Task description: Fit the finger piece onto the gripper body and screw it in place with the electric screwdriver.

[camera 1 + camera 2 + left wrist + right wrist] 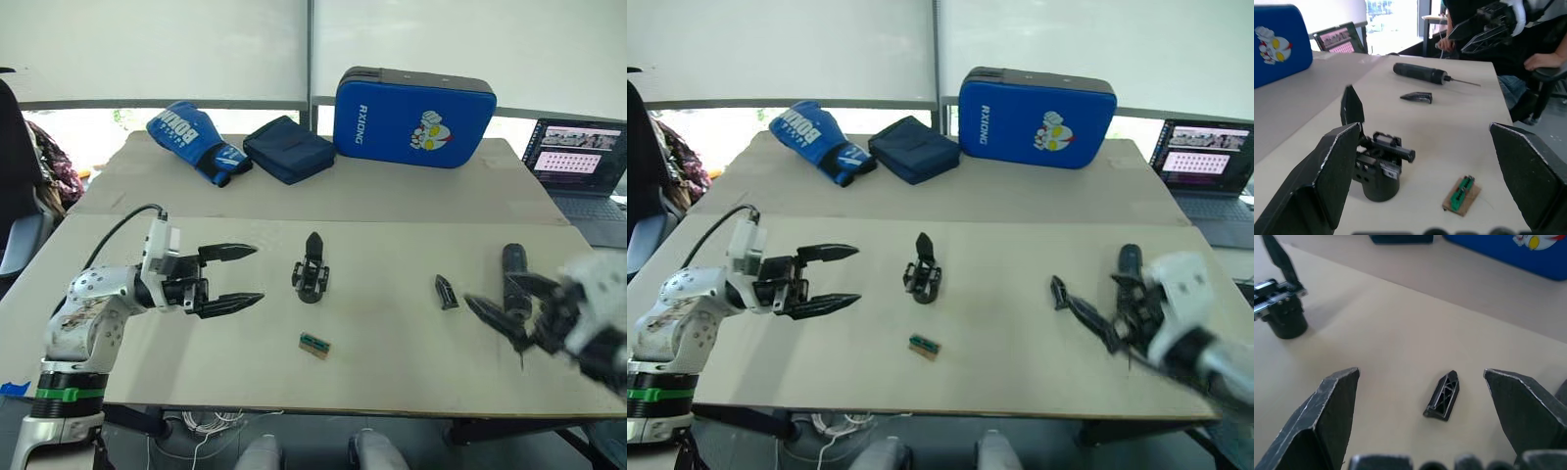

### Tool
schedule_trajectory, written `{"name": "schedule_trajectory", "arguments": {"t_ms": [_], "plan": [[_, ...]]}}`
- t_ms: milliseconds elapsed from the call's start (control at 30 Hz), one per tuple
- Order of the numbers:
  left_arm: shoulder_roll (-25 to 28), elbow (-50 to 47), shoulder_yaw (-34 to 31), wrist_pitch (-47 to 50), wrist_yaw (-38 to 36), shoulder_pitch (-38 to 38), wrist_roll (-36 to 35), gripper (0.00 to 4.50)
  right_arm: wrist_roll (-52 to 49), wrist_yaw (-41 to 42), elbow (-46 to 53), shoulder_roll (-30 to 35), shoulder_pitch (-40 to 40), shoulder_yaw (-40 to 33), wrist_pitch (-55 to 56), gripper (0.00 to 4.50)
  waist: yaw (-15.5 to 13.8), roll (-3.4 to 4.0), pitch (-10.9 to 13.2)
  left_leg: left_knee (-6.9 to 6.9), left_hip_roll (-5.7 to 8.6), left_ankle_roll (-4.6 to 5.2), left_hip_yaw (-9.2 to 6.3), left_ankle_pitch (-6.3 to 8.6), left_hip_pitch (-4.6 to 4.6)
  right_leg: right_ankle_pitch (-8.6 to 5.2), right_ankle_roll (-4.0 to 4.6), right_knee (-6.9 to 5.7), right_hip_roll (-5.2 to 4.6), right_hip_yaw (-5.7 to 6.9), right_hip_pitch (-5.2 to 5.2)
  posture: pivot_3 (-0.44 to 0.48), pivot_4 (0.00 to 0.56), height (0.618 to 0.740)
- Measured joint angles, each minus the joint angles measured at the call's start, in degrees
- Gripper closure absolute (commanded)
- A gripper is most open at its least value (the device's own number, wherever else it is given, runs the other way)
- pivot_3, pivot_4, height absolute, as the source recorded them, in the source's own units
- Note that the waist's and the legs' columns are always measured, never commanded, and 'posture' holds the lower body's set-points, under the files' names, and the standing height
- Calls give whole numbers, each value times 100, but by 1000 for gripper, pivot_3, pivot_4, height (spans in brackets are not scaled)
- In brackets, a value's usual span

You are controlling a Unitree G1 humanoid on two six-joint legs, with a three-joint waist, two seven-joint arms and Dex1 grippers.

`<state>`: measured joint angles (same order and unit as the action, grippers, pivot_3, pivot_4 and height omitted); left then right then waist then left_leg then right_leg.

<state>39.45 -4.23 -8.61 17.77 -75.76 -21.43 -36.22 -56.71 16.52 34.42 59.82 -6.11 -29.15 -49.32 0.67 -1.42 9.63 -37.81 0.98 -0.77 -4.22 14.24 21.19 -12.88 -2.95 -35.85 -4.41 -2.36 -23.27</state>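
The gripper body (311, 269) stands upright mid-table, its pointed black finger up. My left gripper (257, 273) hovers just left of it, open and empty, aimed at it (1378, 166). The finger piece (447, 292) lies flat on the table to the right. Beyond it lies the electric screwdriver (514, 274), its thin bit pointing toward the near edge. My right gripper (492, 294) is open and well above the table between these two; in the right wrist view the finger piece (1443, 395) lies ahead between its spread fingers, untouched.
A small green-and-brown block (314, 345) lies in front of the gripper body. At the back stand a blue case (413, 117), a blue boxing glove (196, 137) and a dark pouch (288, 149). A laptop (578, 162) sits far right. A seated person's hand (1547, 58) shows beyond the table.
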Motion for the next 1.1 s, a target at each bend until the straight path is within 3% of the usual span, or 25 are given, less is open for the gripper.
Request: {"name": "schedule_trajectory", "arguments": {"t_ms": [200, 400, 500, 833, 867, 1100], "plan": [[-46, -153, 62, 36, 152, 9, 1, 38, -306, -333, -1118, 184, 1725, 1226, -1669, 0, -31, -4, 2, -3, 8, 35, -1, 21, 26, 10, 23, 14, -7, 2, -15, 0, 150, 740], [-60, -240, 81, 3, 269, 86, 10, 38, 616, -668, -1934, -462, 2370, 2361, -2059, 0, 2, -8, 4, -5, 8, 38, 2, 23, 39, 11, 22, 2, -5, -2, -40, 0, 150, 740], [-65, -292, 85, 2, 325, 140, 9, 38, 1051, -667, -2181, -619, 2521, 2602, -2110, 0, 11, -8, 4, -13, 7, 36, 4, 21, 77, 15, 27, -20, -2, -8, -90, 0, 150, 740], [-74, -389, 94, 3, 428, 180, 8, 38, 1875, -545, -2674, -1352, 3040, 2729, -2186, 0, 50, -8, 4, -16, 4, 36, 3, 21, 75, 19, 32, -23, 2, -7, -91, 0, 150, 740], [-74, -389, 94, 3, 431, 182, 8, 0, 1943, -524, -2676, -1383, 3059, 2725, -2216, 536, 51, -8, 4, -16, 4, 36, 4, 21, 74, 19, 32, -23, 2, -7, -90, 0, 150, 740], [-77, -389, 95, 4, 442, 182, 7, 0, 2190, -342, -2589, -1472, 3130, 2685, -2538, 2873, 39, -9, 3, -16, 4, 36, 3, 21, 74, 19, 32, -23, 2, -7, -89, 0, 150, 740]]}}
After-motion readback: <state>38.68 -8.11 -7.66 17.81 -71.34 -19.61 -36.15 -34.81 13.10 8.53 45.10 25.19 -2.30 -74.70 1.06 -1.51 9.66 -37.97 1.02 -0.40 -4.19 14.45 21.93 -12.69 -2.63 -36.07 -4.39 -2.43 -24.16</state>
